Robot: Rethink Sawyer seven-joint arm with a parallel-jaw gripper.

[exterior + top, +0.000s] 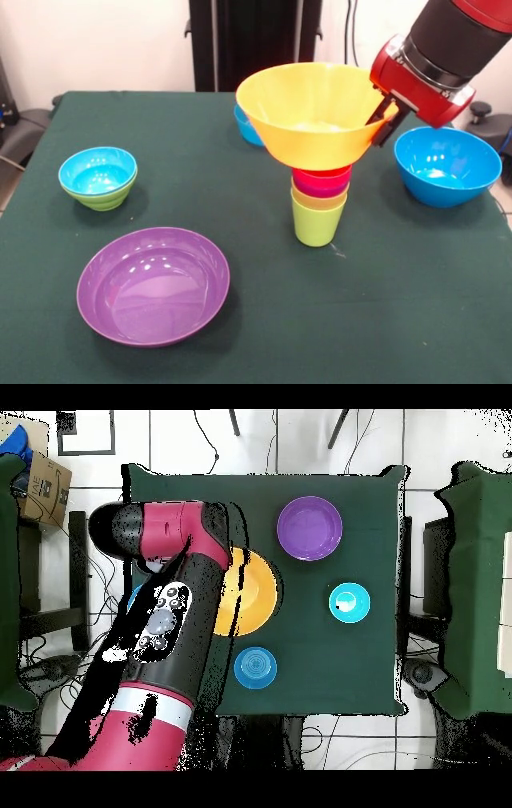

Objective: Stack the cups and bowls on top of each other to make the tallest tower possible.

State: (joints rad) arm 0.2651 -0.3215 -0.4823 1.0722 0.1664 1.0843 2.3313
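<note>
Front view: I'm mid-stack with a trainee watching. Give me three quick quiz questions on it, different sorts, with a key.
1. True or false: the large yellow-orange plastic bowl sits atop the column of nested plastic cups.
2. Which cup is lowest? A red, B lime green, C purple.
3. Fill in: the small blue plastic bowl on the left is nested in a ___ bowl.

Key: 1 true. 2 B. 3 green. The gripper grips the yellow-orange bowl's rim.

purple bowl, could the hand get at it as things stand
Probably not right away: the hand is gripping the rim of the yellow-orange bowl on the cup stack. The purple bowl itself lies open on the table, with nothing on or beside it.
</note>
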